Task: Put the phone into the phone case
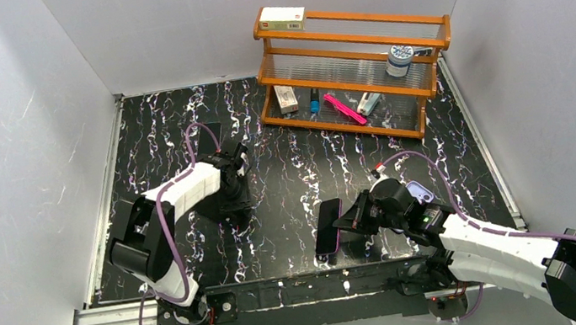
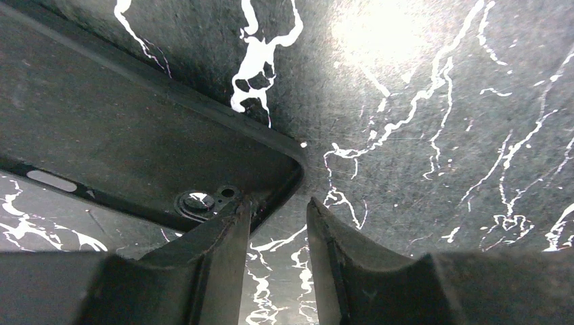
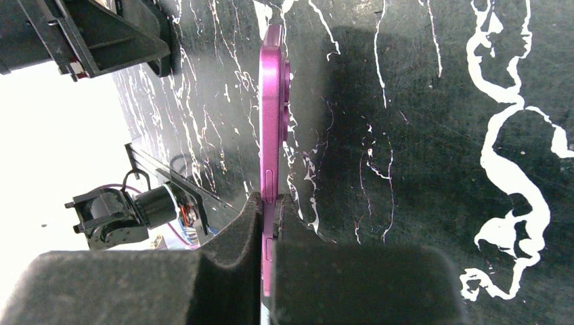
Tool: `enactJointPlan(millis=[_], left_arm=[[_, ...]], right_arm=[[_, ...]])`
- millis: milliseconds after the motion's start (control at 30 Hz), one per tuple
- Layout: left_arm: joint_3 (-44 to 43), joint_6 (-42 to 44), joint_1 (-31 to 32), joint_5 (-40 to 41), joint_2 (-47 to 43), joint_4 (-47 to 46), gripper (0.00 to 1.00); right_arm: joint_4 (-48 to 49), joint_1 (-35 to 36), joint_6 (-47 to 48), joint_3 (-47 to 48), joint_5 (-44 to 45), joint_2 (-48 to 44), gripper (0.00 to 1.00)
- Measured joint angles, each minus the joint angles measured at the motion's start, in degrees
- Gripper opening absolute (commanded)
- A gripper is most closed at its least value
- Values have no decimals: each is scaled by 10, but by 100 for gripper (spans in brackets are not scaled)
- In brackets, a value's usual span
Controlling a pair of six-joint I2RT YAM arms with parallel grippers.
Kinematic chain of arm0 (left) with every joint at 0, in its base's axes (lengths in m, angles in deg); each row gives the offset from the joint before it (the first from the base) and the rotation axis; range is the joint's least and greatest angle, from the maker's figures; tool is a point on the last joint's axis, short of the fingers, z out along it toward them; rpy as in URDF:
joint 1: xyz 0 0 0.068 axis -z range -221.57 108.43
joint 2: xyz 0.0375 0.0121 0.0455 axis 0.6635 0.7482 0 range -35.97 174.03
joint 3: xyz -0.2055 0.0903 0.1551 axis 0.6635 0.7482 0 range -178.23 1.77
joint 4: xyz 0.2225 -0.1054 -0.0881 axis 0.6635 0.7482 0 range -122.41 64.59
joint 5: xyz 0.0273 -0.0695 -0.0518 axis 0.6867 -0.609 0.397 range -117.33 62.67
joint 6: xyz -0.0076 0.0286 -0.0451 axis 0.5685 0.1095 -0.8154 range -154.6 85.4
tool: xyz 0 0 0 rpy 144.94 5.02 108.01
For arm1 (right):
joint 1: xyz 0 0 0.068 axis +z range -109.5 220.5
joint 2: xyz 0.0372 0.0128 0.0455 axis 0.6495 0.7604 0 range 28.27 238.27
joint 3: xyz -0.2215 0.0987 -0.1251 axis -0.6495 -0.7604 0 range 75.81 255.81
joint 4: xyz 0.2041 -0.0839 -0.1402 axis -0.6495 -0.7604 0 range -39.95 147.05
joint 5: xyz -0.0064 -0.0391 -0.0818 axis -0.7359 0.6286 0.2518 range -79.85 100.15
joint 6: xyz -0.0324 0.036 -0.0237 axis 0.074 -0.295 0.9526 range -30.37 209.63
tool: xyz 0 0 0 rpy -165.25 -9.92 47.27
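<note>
- Top view: one wooden rack (image 1: 352, 38) stands at the far side of the table (image 1: 286, 171), and every place here is given from it. It carries six small items: one box (image 1: 281, 17) on top, one tub (image 1: 399, 60) on the middle shelf and four small pieces on the bottom shelf.
- Well in front of the rack, toward the arm bases, the right gripper (image 1: 346, 224) holds the single phone (image 1: 327, 227) roughly flat, screen up, with the dark face and magenta rim showing. I judge it is held off the table so it can be carried to a shell and lowered in.
- In front of the rack's right end, just behind the right arm (image 1: 492, 248), lies one pale lavender phone case (image 1: 418, 192), partly hidden by that arm. It looks empty, though it is too small in this view to be sure.
- In front of the rack's left end, the left gripper (image 1: 234, 194) points down at the table.
- Left wrist view, rack out of sight: the left fingers (image 2: 216, 250) are parted with one dark shell's end wall between them, pinching nothing. One fingertip sits at the rounded corner of this shell (image 2: 135, 135), which lies flat and has a raised rim and a lens hole. The fingertip is probably there to steady or nudge it.
- Right wrist view, rack out of sight: the right fingers (image 3: 230, 250) press on the phone's two flat faces near the middle of its long side. The thin magenta slab therefore shows edge-on with its side buttons in view. Gripping at the middle leaves the phone reaching out on both sides of the fingers.
</note>
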Motion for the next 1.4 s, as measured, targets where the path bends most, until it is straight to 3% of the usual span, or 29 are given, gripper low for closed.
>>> enactJointPlan(millis=[100,300,500,667,833,867,1033,1100,1233,1400], left_arm=[[6,1,0,-9,2,0,26],[12,4,-4,-37,1,-2,0],[49,-51,-3,-114,-24,-48,0],[113,-180,11,-219,-52,-141,0],[167,-322,14,-273,-51,-266,0],[168,-347,14,-279,-45,-294,2],[126,-402,14,-288,-4,-367,41],[91,-394,12,-291,11,-365,49],[19,-341,0,-285,23,-321,57],[-33,-219,-33,-231,23,-220,58]], right_arm=[[-5,0,1,5,2,0,1],[-10,0,4,9,12,-3,1],[-38,0,11,17,16,-12,1],[-55,0,15,24,30,-31,1],[-78,0,16,31,41,-47,1],[-83,0,16,32,42,-51,1],[-97,0,15,36,46,-68,1],[-103,0,16,40,47,-67,1],[-114,0,15,53,51,-67,1],[-118,0,14,56,51,-66,1]])
